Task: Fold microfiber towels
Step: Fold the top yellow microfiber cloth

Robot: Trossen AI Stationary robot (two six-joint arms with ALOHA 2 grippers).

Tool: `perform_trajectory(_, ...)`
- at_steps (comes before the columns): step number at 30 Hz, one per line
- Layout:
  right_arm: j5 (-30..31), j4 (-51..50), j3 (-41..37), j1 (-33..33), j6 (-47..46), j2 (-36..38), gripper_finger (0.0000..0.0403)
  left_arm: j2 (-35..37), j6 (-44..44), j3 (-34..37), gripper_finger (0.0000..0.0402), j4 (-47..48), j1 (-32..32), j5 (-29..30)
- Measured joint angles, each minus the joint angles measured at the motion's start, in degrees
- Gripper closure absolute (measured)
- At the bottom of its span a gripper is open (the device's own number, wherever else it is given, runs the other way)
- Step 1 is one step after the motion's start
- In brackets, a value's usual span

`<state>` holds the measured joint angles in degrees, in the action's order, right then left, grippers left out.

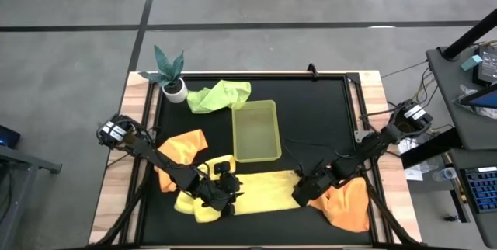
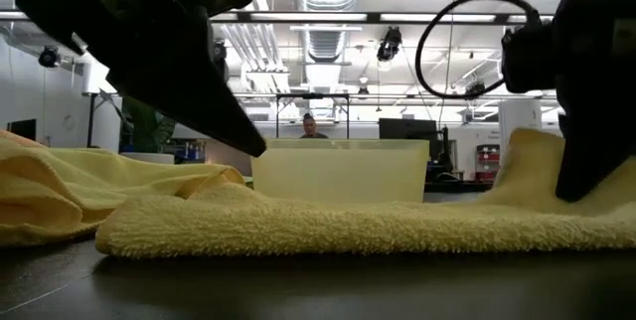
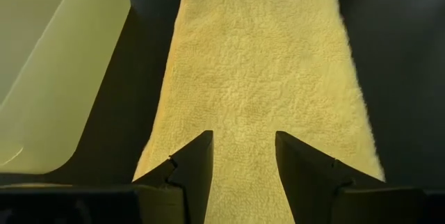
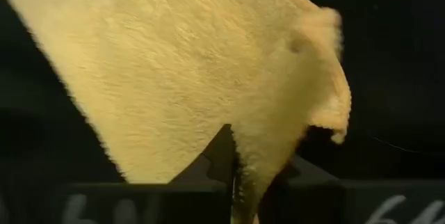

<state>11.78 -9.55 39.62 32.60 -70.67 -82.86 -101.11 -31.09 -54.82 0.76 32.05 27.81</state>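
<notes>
A pale yellow microfiber towel point(image 1: 252, 186) lies stretched left to right near the table's front edge. My left gripper point(image 3: 243, 156) is over its left end, fingers open, with the towel's flat top point(image 3: 264, 64) showing between them. My right gripper point(image 4: 238, 160) is shut on the towel's right end point(image 1: 293, 182). One orange towel point(image 1: 182, 151) lies crumpled at the left, another orange towel point(image 1: 349, 203) to the right of my right gripper at the near right. A light green towel point(image 1: 221, 95) lies bunched at the back. My left gripper's fingertips point(image 3: 198, 156) stand on either side of a strip of the towel's left end; whether they touch it I cannot tell. My right gripper pinches the towel's right end point(image 4: 257, 156) between its two shut fingers, slanting down from the table's right. That end rises off the mat point(image 2: 537, 166); the rest lies flat, and a corner point(image 4: 327, 78) curls over.
A yellow-green plastic tray point(image 1: 273, 130) stands just behind the yellow towel at the table's middle. A small potted plant point(image 1: 172, 79) stands at the back left. The black mat point(image 1: 326, 118) to the right of the tray is bare. A person shows far behind the table in the low view.
</notes>
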Motion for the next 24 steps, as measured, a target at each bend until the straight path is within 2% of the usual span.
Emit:
perform_trajectory(3,-0.18,-4.06,0.32,0.00,-0.63,2.51,0.0389,0.41,-0.06,-0.45,0.0261,3.55,0.89,-0.19)
perform_trajectory(8,0.07,-18.70,3.61,0.00,-2.68,6.98,0.0393,1.28,-0.11,0.49,0.0261,4.78,1.90,-0.28)
perform_trajectory(13,1.49,-29.30,8.01,0.00,-4.37,8.66,0.0393,-1.50,-0.18,1.23,0.0261,-0.50,1.32,-0.26)
perform_trajectory(19,1.69,-28.03,12.09,-0.75,-3.79,5.10,0.0394,-6.01,0.03,1.24,0.0261,-8.16,0.67,-0.45)
perform_trajectory(24,1.28,-21.84,16.08,-2.27,0.06,0.42,0.0394,-8.30,0.00,1.26,0.0261,-11.77,0.42,-0.50)
